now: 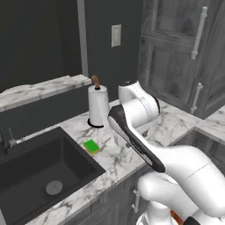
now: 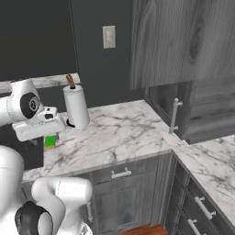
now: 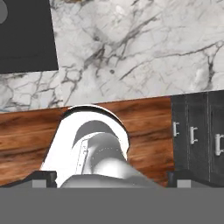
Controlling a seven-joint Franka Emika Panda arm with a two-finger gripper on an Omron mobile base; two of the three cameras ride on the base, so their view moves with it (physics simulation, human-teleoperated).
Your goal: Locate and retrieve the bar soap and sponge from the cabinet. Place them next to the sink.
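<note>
Sponge (image 1: 92,146) — small green block with a yellowish edge, lying flat on the white marble counter (image 1: 118,160), just beside the right rim of the sink (image 1: 39,171). In the right base view the sponge (image 2: 50,142) shows as a green patch partly behind the arm's hand.

Sink — large dark charcoal basin set into the counter, round silver drain (image 1: 54,187) on its floor. A corner of the basin also shows at the upper left of the hand view (image 3: 26,39).

Paper towel roll (image 1: 98,107) — white, upright on a dark round base, brown spindle tip at top; stands on the counter behind the sponge, near the wall. Same roll in the right base view (image 2: 76,107).

Wall outlet (image 1: 116,35) — pale plate on the dark wall above the roll.

Tall cabinet (image 1: 176,52) — dark grey wood-grain, long silver handles, at the right of the left base view.

Wall cabinet (image 2: 183,41) — grey wood-grain front, hanging above the counter corner in the right base view; its interior cannot be seen from here.

Claw (image 3: 111,181) — only the two dark tips show, at the bottom corners of the hand view, set well apart and with nothing between them — released. The hand camera looks down over the marble counter edge onto a wooden floor (image 3: 148,127) and dark lower cupboard fronts (image 3: 197,131).

Bar soap — whereabouts cannot be told.
</note>
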